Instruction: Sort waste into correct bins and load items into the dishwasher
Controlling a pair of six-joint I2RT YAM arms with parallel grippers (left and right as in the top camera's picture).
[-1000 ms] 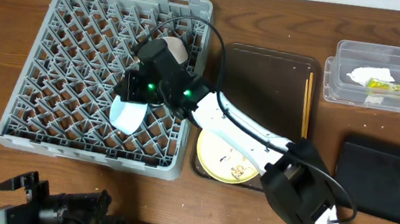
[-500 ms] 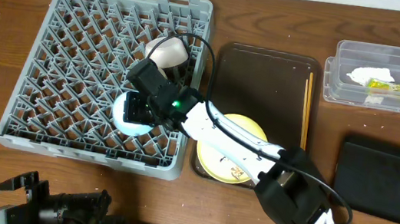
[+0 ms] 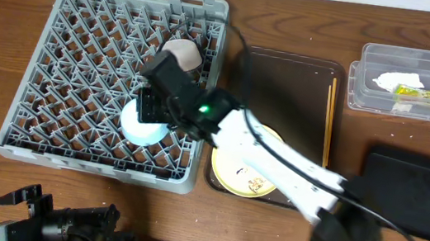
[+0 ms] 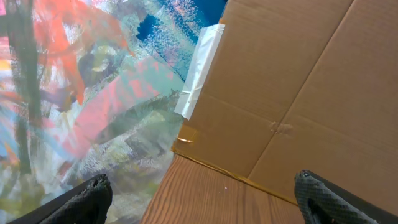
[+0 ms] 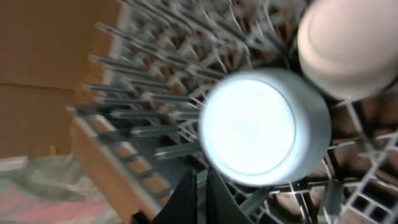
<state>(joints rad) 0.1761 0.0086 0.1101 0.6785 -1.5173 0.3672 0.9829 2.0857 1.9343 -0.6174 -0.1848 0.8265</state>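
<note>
- Overhead: right gripper [image 3: 147,107] is at the blue bowl [image 3: 143,129], which sits in the rack [image 3: 74,52] near the pink bowl [image 3: 184,51].
- Right wrist: fingers are blurred at the blue bowl's edge [image 5: 261,127]; cannot tell whether they grip it.
- Left wrist only: left gripper [image 4: 202,202] is spread wide and empty, facing a cardboard wall [image 4: 298,93].
- Surface: wooden table [image 3: 293,31].

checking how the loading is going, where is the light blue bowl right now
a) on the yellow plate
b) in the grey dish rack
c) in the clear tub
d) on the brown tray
b, the light blue bowl sits among the pegs of the grey dish rack, near its right side and close to the pinkish bowl.
</note>
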